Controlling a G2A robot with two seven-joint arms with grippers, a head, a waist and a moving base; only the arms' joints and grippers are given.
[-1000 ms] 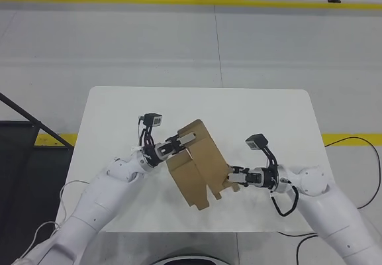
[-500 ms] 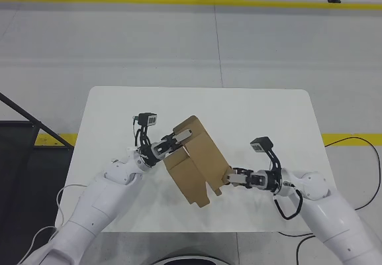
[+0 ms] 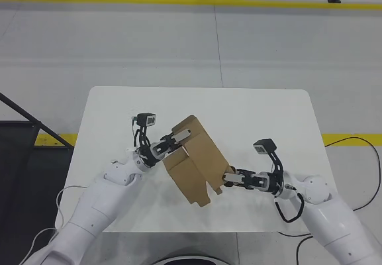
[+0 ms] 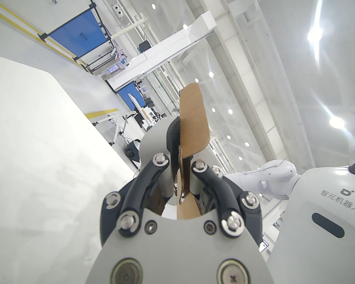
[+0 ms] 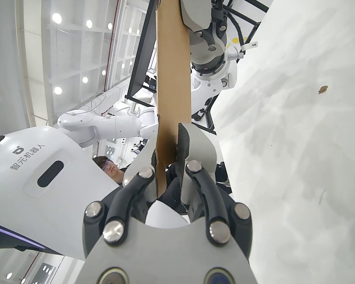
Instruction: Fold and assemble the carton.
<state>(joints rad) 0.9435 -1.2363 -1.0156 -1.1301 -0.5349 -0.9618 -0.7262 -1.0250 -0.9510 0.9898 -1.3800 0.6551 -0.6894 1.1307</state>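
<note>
Brown corrugated cardboard carton, half opened, was held by the left arm over the white table.
Nearest, the right gripper was closing around the carton's lower edge; farther off, the left gripper was pinched shut on a top flap. The left grip took only a thin edge, so uneven pulling could probably have torn the flap or let the carton slip.

The left arm extends in from seven o'clock, its left gripper clamped on the carton at that carton's ten o'clock edge. The right arm extends in from five o'clock, its right gripper closing around the four o'clock edge.
</note>
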